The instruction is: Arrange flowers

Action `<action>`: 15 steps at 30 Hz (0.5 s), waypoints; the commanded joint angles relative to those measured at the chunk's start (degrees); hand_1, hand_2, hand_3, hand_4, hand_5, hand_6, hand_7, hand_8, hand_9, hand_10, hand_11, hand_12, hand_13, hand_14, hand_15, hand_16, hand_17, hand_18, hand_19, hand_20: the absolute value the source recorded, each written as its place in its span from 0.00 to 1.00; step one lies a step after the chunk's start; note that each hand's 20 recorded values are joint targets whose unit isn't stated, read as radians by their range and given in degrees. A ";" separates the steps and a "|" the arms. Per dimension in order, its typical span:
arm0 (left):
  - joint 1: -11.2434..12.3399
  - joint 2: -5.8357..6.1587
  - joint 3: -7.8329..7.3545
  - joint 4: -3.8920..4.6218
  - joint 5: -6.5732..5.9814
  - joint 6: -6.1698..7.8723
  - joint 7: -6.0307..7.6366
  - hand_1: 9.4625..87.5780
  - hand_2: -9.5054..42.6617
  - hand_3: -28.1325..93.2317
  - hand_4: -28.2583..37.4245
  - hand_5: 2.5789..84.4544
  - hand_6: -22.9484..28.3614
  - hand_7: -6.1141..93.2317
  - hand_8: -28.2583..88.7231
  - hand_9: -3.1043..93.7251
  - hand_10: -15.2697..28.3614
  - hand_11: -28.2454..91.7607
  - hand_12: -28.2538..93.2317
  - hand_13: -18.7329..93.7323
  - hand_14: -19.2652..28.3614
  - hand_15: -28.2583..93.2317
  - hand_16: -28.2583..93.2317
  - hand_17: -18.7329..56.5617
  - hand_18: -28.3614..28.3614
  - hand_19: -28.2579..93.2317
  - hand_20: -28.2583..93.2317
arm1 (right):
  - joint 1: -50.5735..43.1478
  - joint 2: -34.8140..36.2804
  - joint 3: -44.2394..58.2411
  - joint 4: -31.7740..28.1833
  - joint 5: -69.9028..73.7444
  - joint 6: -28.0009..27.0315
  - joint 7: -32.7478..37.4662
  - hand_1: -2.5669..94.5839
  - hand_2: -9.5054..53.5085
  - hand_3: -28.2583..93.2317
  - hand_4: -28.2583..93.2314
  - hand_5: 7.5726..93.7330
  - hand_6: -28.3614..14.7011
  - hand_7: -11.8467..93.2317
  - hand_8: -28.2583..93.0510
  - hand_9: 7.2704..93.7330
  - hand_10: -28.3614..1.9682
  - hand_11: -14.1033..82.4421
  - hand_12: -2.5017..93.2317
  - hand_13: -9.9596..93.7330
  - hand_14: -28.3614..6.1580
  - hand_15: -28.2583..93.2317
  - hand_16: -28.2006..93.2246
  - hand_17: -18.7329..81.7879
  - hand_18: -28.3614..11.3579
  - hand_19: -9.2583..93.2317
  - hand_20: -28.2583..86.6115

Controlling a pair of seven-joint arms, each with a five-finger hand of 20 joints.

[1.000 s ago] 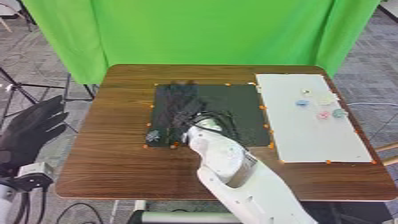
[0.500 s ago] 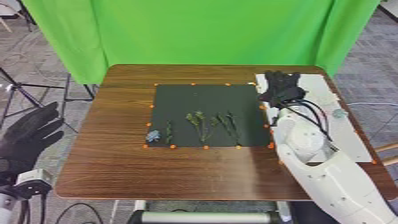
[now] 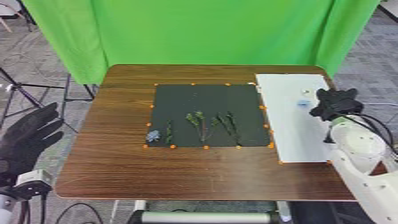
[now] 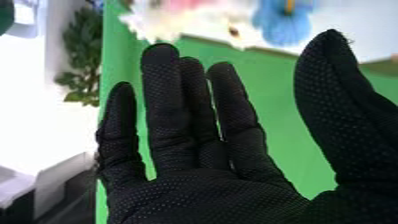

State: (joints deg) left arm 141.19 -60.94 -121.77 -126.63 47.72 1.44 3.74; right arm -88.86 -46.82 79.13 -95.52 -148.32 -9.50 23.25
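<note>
Green curtain (image 3: 222, 35) hangs at 12 o'clock; right robot hand (image 3: 338, 104), 3 o'clock, and left robot hand (image 3: 24, 137), 9 o'clock, are empty, fingers extended; blue flower (image 3: 153, 135) lies at black mat's (image 3: 213, 96) 8 o'clock.

A brown wooden table (image 3: 98, 165) carries a black sheet (image 3: 222, 100) with a white sheet (image 3: 298, 140) beside it.

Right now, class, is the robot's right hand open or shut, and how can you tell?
Open. The right hand has straight fingers, its thumb stands apart, and nothing lies in its palm.
</note>
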 commanded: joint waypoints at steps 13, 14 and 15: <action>1.23 -0.69 -0.03 -0.57 0.38 0.63 0.11 0.18 0.13 0.81 0.01 0.27 0.49 0.30 0.14 0.23 0.57 0.37 0.39 0.31 0.64 0.41 0.29 0.11 0.82 0.55 0.32 | -0.04 1.80 -3.12 6.15 -4.50 6.54 1.95 0.40 0.00 0.96 0.00 0.43 0.66 0.60 0.10 0.51 0.65 0.62 0.38 0.62 0.66 0.71 0.43 0.33 0.25 0.76 0.64; 1.21 -0.64 0.03 -0.57 0.35 0.67 0.14 0.18 0.13 0.81 0.00 0.27 0.49 0.30 0.14 0.23 0.57 0.37 0.38 0.31 0.64 0.41 0.29 0.11 0.82 0.55 0.32 | -0.19 1.76 -3.09 6.42 -4.31 8.56 1.37 0.43 0.00 0.93 0.00 0.44 0.69 0.64 0.17 0.56 0.69 0.56 0.46 0.65 0.69 0.69 0.47 0.34 0.25 0.76 0.64; 1.45 -0.78 0.00 -0.71 0.38 0.79 0.19 0.18 0.13 0.81 0.00 0.27 0.49 0.30 0.14 0.23 0.57 0.37 0.38 0.31 0.64 0.41 0.29 0.11 0.82 0.55 0.32 | -0.13 1.66 -3.31 6.72 -4.08 10.50 0.85 0.46 0.00 0.92 0.00 0.46 0.71 0.66 0.21 0.58 0.72 0.53 0.50 0.68 0.72 0.68 0.50 0.35 0.26 0.77 0.64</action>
State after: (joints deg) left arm 141.20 -60.96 -121.73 -126.68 47.88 1.46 3.71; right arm -89.18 -45.76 77.00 -91.02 -151.01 -8.58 24.73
